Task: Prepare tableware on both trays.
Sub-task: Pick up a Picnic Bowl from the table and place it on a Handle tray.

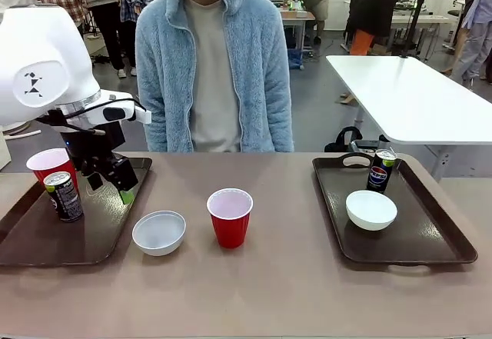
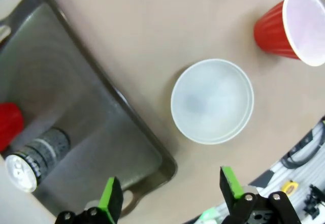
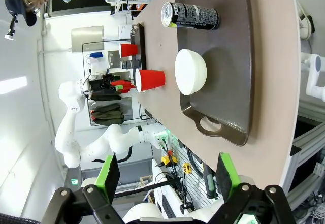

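Observation:
The left tray (image 1: pixel 31 239) holds a red cup (image 1: pixel 51 164) and a Pepsi can (image 1: pixel 64 196). My left gripper (image 1: pixel 114 187) hangs open over that tray's right end. In its wrist view the gripper (image 2: pixel 170 198) is empty above the tray rim (image 2: pixel 127 107), and a white bowl (image 2: pixel 212 101) lies ahead on the bare table. A second red cup (image 1: pixel 230 217) stands right of that bowl (image 1: pixel 159 232). The right tray (image 1: pixel 430 239) carries a can (image 1: pixel 381 170) and a bowl (image 1: pixel 371 209). My right gripper (image 3: pixel 167 176) is open, well back from the right tray (image 3: pixel 238 82).
A person in a light blue fleece (image 1: pixel 214 62) stands at the table's far side, with no hands over it. A white table (image 1: pixel 415 101) stands behind at the right. Bare tabletop lies between the two trays around the bowl and cup.

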Robot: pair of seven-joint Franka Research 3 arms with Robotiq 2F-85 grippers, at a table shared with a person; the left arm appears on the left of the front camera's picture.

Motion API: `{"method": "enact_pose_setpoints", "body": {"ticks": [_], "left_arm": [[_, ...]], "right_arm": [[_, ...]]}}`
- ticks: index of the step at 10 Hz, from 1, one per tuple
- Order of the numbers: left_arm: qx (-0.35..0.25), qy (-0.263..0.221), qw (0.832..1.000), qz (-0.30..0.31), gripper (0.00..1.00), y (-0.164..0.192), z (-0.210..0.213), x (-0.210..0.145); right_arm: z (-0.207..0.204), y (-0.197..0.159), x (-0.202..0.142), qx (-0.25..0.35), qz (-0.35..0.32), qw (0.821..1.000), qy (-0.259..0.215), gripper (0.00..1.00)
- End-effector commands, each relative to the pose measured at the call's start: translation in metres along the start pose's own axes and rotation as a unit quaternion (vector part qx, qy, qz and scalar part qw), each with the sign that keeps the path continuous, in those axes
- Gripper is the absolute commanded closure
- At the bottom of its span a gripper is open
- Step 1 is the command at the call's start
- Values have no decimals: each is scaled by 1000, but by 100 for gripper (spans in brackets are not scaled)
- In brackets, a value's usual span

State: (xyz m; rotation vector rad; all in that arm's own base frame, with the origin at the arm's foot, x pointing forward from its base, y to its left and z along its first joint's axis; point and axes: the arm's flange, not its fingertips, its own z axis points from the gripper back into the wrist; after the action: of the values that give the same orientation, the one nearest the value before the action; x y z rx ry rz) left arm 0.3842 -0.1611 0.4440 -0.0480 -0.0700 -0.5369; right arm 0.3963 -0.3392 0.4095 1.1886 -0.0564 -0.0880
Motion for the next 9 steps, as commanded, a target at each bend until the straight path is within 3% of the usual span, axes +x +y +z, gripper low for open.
{"method": "enact_pose_setpoints", "body": {"ticks": [1,4,6,9], "left_arm": [[4,17,1000,0,0,5,2,1],[0,7,1000,0,0,2,-2,-1],[4,4,998,-59,0,-10,-11,14],[33,2,995,-90,0,-18,-25,21]], "right_arm": [[0,1,0,3,-2,1000,-4,0],[0,1,0,3,-2,1000,-4,0],[0,1,0,3,-2,1000,-4,0],[0,1,0,3,-2,1000,-4,0]]}}
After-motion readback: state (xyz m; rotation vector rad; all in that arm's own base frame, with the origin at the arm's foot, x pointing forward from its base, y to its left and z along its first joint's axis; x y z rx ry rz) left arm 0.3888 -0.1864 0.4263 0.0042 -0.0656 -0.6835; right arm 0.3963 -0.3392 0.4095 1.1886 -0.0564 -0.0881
